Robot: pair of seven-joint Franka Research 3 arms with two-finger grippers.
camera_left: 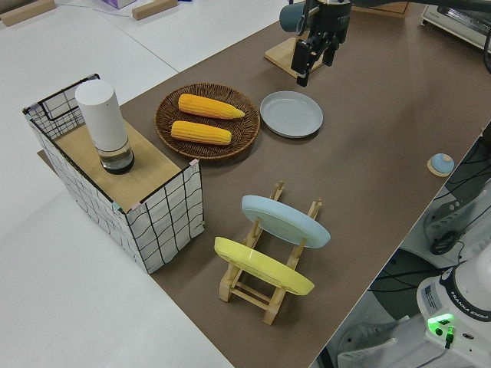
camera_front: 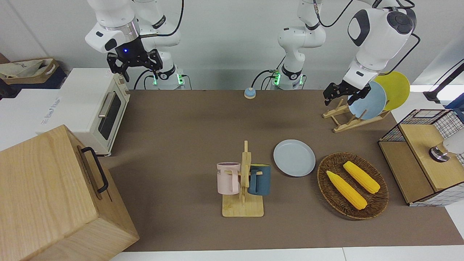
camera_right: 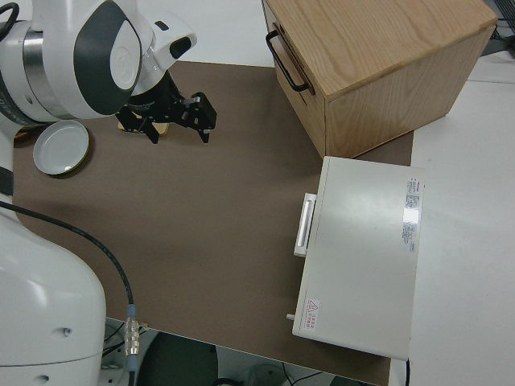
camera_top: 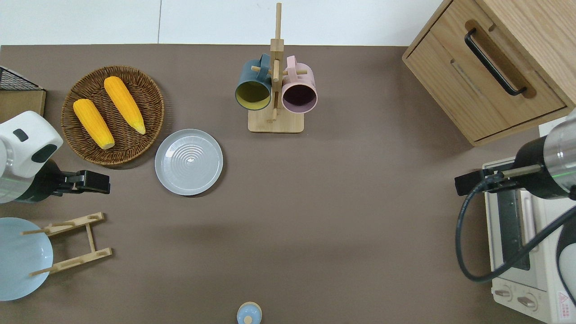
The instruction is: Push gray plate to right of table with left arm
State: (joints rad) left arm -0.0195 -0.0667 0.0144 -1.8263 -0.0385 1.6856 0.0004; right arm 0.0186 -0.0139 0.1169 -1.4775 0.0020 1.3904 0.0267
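While apart, gray plate (camera_top: 189, 161), left tool (camera_top: 96, 182)

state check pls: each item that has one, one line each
Round pale gray plate: flat on table, untouched.
Left hand: in the air, empty.
Right arm: parked.
White toaster oven: door shut.
Wooden drawer box: shut.
Woven basket: holds two corn cobs.

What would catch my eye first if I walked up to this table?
Probably the two bright yellow corn cobs in a woven basket toward the left arm's end of the table, with the gray plate lying flat right beside it. Next, the wooden mug stand holding a pink mug and a dark teal mug, beside the plate toward the right arm's end. The left gripper hangs in the air near the plate.
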